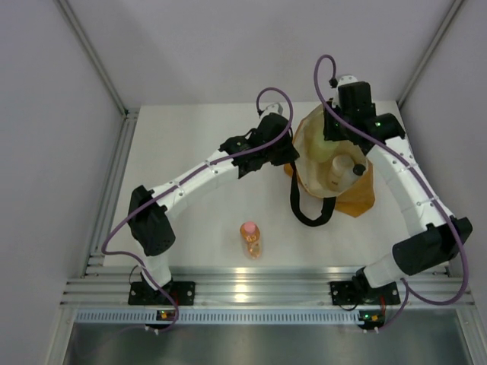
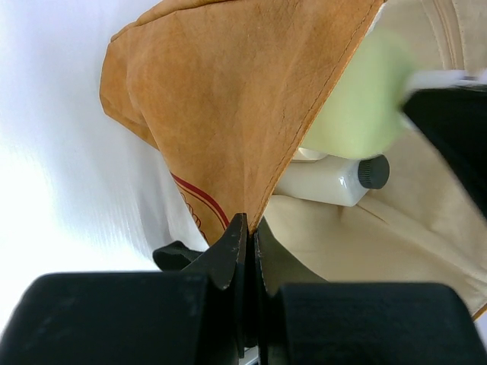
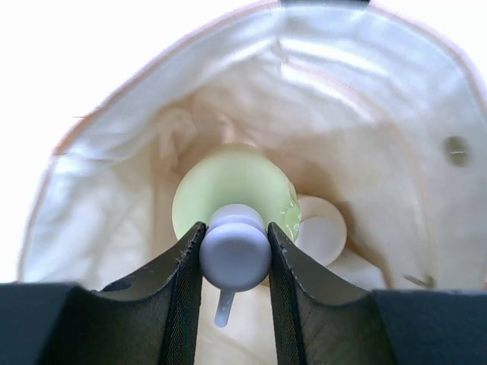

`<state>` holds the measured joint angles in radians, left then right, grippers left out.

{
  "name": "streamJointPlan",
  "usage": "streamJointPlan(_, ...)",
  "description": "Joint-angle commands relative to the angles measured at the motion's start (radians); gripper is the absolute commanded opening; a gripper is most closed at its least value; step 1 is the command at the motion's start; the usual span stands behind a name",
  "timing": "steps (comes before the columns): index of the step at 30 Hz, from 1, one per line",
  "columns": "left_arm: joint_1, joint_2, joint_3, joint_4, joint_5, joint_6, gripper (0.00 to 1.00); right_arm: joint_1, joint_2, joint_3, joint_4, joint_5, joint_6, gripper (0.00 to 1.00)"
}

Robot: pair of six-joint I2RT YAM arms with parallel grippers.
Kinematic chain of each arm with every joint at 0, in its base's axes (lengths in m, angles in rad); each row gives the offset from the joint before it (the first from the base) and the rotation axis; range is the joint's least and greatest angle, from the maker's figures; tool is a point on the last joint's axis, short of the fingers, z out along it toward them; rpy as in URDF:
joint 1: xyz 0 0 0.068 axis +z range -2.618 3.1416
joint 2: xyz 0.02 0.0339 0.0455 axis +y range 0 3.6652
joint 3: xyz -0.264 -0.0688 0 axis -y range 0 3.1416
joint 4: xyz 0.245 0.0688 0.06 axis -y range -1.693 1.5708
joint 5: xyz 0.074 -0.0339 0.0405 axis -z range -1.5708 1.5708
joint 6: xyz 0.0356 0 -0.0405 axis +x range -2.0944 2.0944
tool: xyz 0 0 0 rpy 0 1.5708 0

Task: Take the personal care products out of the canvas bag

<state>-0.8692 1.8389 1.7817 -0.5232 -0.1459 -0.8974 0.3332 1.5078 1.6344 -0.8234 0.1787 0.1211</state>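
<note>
White tabletop (image 1: 190, 228) carries the soft canvas bag (image 1: 356, 199), rim pinched in the left claw (image 2: 247, 222); right claw (image 3: 236, 230) clamps the yellow-green bottle (image 3: 228, 179) by its white cap (image 3: 234, 257); likely light, slick plastic.

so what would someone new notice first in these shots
First, the right tool in the mouth of the canvas bag, shut on the white cap of the yellow-green bottle. Then the left tool pinching the bag's tan edge, and the orange bottle alone on the table, towards its near edge.
</note>
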Motion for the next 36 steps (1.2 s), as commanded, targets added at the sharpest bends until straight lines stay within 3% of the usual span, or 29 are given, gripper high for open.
streamJointPlan(1, -0.002, -0.032, 0.015, 0.023, 0.005, -0.017, 0.0, 0.047, -0.101, 0.149, -0.025, 0.064, -0.032, 0.0)
streamJointPlan(10, -0.002, -0.026, 0.025, 0.022, -0.001, 0.0, 0.0, 0.208, -0.15, 0.413, -0.192, 0.114, -0.067, 0.0)
streamJointPlan(17, -0.002, -0.018, 0.035, 0.022, -0.001, -0.005, 0.0, 0.285, -0.239, 0.481, -0.223, 0.029, -0.038, 0.0)
streamJointPlan(27, -0.002, -0.01, 0.044, 0.022, -0.001, -0.008, 0.0, 0.308, -0.391, 0.378, -0.217, -0.223, -0.076, 0.0)
streamJointPlan(30, -0.002, -0.004, 0.054, 0.022, 0.002, 0.002, 0.0, 0.317, -0.458, 0.288, -0.175, -0.232, -0.1, 0.0)
streamJointPlan(36, -0.002, 0.011, 0.079, 0.022, 0.006, 0.009, 0.0, 0.339, -0.544, 0.107, -0.06, -0.415, -0.17, 0.0)
